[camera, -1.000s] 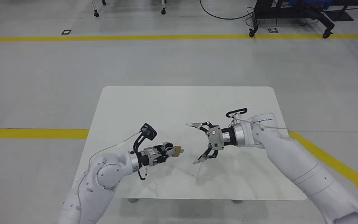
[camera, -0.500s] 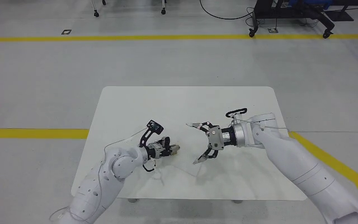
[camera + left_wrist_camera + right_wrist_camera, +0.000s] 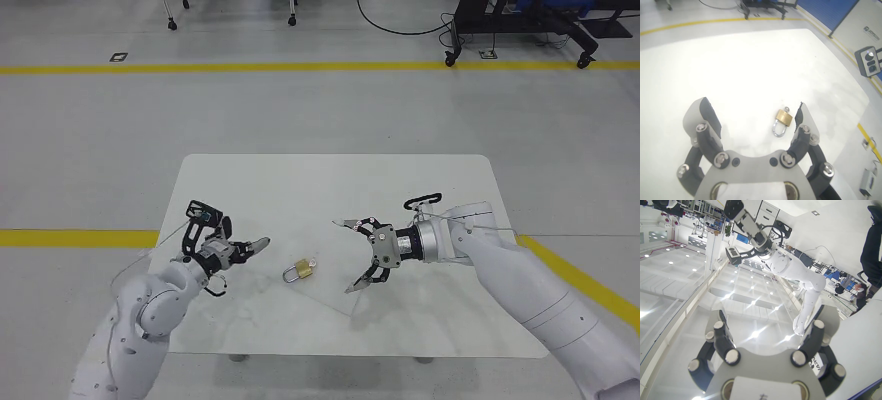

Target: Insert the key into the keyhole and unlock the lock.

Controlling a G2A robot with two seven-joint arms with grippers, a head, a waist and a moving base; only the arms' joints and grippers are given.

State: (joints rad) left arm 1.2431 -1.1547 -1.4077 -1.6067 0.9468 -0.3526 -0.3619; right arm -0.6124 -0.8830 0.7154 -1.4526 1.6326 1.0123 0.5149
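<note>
We see the brass padlock [image 3: 299, 270] lying flat on the white table [image 3: 420, 180], in the half nearest the robot. Its silver shackle [image 3: 779, 130] points toward the left arm. A small ringed metal piece, which we take for the key [image 3: 786, 108], sticks out of the padlock's end opposite the shackle.

The left claw [image 3: 252, 247] hangs off to the padlock's left, apart from it, with its jaws spread wide and nothing between them. In the left wrist view one black-padded finger [image 3: 800, 115] appears right beside the padlock, but the top view shows bare tabletop between them. The right claw [image 3: 345, 257] sits near the padlock on the opposite side. It is turned sideways, and its jaws are also wide apart and empty. Bare tabletop lies between it and the padlock too.

Beyond the padlock, past the table's far edge, a yellow line [image 3: 300, 68] crosses the floor, and a wheeled cart [image 3: 520, 30] stands behind it. A grey camera with round lenses is mounted on the right arm, well away from the padlock.

The key's blade is hidden inside the padlock's body, so we cannot say how far in it sits. The shackle is too small for us to tell whether it is latched or sprung. The right wrist camera looks upward past its own fingers, and there the left arm [image 3: 791, 266] cuts across one fingertip.
</note>
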